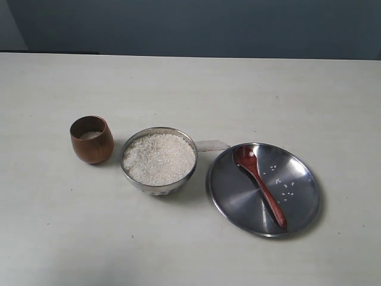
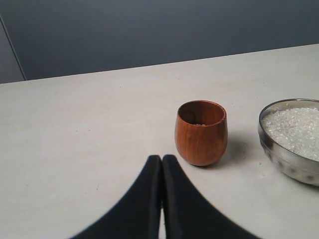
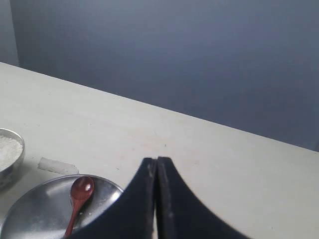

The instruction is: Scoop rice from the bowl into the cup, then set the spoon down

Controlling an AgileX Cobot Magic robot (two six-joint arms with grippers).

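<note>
The steel bowl (image 1: pixel 159 161) stands mid-table, heaped with white rice (image 1: pixel 159 158). Left of it is the brown wooden cup (image 1: pixel 91 139), with a little rice at its bottom. The reddish spoon (image 1: pixel 260 182) lies on the steel plate (image 1: pixel 297 205) at the right, its round end toward the bowl. Neither arm shows in the exterior view. My left gripper (image 2: pixel 162 159) is shut and empty, a short way from the cup (image 2: pixel 201 132), with the bowl (image 2: pixel 291 142) beside. My right gripper (image 3: pixel 156 161) is shut and empty, off the plate (image 3: pixel 45 206) and spoon (image 3: pixel 79 196).
Several loose rice grains (image 1: pixel 284 182) lie on the plate beside the spoon. A small pale translucent scrap (image 1: pixel 211 145) rests on the table between bowl and plate. A dark wall runs behind the table's far edge.
</note>
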